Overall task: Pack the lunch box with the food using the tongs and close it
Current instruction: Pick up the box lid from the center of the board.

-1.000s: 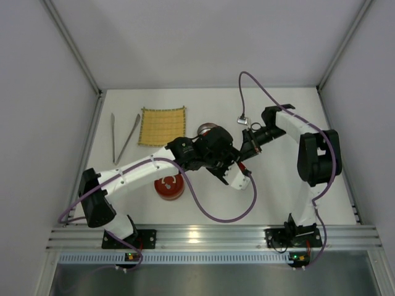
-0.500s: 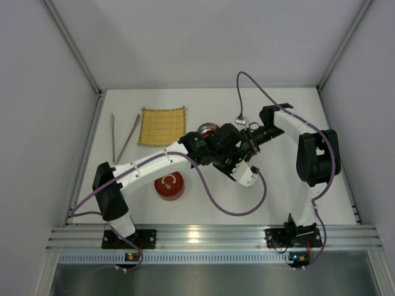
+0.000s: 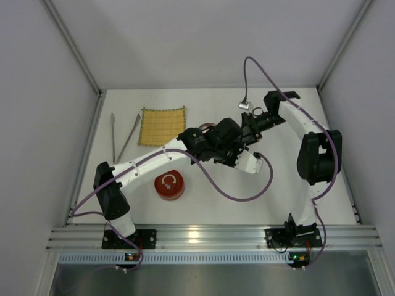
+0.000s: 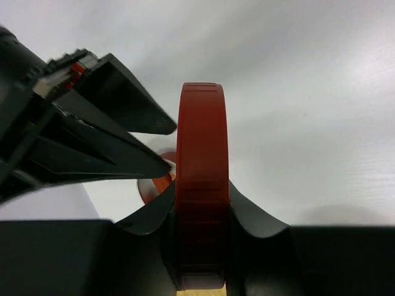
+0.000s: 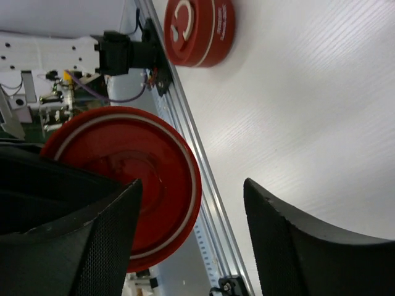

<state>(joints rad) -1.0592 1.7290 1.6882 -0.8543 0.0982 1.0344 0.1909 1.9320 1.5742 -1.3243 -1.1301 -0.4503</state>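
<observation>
My left gripper is shut on a red round lunch box part, which stands on edge between the jaws. In the top view the left gripper meets the right gripper above mid-table. The right gripper is open, and the red part lies just beside its left finger, not clamped. A second red lunch box piece with a white mark sits on the table near the front. The tongs lie at the far left. I cannot make out the food.
A yellow woven mat lies at the back left beside the tongs. Behind the held part, a small round rim with something orange inside peeks out. The right arm's cable loops over the back of the table.
The right gripper has opened and let go of the red part. The left gripper has closed on it. Both grippers have shifted slightly towards the back.
</observation>
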